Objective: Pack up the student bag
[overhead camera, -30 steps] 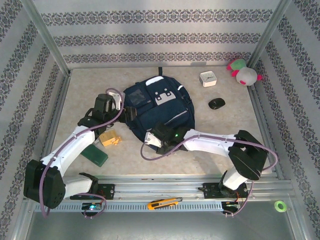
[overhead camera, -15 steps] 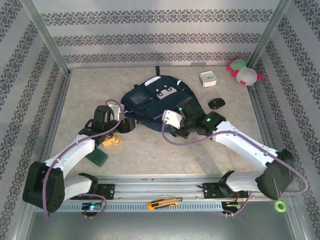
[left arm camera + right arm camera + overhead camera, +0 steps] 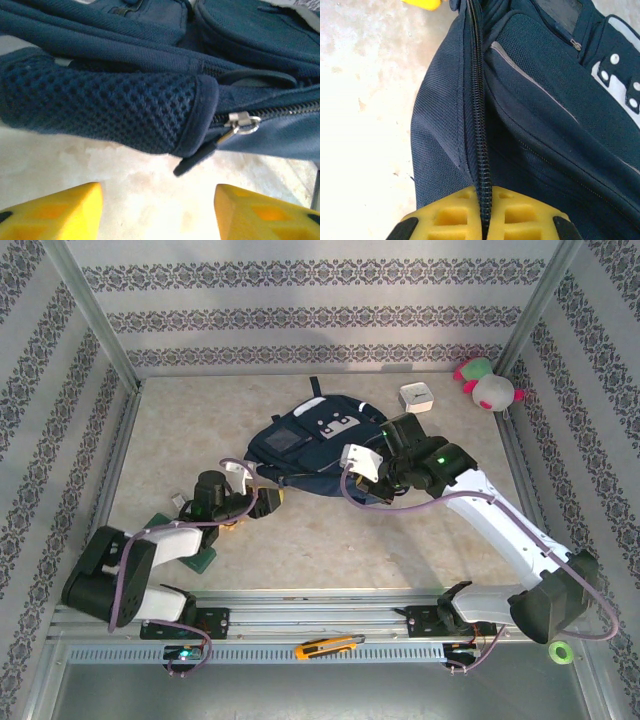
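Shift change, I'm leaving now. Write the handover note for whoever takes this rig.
Left gripper: open, empty, low at the student bag's near-left edge, facing a zipper pull.
Right gripper: shut on the bag's zipper seam.
Done: nothing visibly packed; the zipper stretches in view are closed.
Left: probably open the bag, then load the white box and plush toy lying beyond it.

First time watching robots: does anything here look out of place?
Nothing looks spilled or broken. An orange utility knife lies on the near rail, and a green tape roll at its right end.
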Available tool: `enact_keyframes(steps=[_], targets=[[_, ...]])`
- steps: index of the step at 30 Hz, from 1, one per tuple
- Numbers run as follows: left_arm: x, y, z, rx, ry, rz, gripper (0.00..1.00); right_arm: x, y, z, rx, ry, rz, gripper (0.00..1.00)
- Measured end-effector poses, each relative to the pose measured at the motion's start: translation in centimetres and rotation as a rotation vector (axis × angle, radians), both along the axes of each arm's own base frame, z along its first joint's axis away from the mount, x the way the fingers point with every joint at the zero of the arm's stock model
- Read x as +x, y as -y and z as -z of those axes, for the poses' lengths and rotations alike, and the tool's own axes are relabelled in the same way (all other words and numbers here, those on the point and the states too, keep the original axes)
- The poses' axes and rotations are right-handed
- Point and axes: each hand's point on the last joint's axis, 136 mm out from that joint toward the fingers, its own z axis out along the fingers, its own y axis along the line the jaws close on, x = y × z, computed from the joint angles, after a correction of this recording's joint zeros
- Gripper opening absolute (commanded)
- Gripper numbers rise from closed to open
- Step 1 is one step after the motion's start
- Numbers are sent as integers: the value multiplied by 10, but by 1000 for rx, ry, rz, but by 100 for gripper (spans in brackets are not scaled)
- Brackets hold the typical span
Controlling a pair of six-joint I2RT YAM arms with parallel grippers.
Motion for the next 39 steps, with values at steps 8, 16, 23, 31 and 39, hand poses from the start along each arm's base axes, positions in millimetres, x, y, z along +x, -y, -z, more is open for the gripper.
enact_keyframes(steps=[8,16,23,31,39], targets=[[2,31,-3,-57,72,92,33,-2,-1,3,1,-17,-10,0],[1,37,-19,-67,139,114,0,-1,-1,2,2,-15,-8,0],[-16,50,-37,-36,185,193,0,4,-2,-1,17,-3,21,0],[-53,85,-60,6,185,370,0,0,-29,33,13,-44,7,0],[-79,114,-56,57,119,497,17,-1,-43,74,12,-121,23,0]])
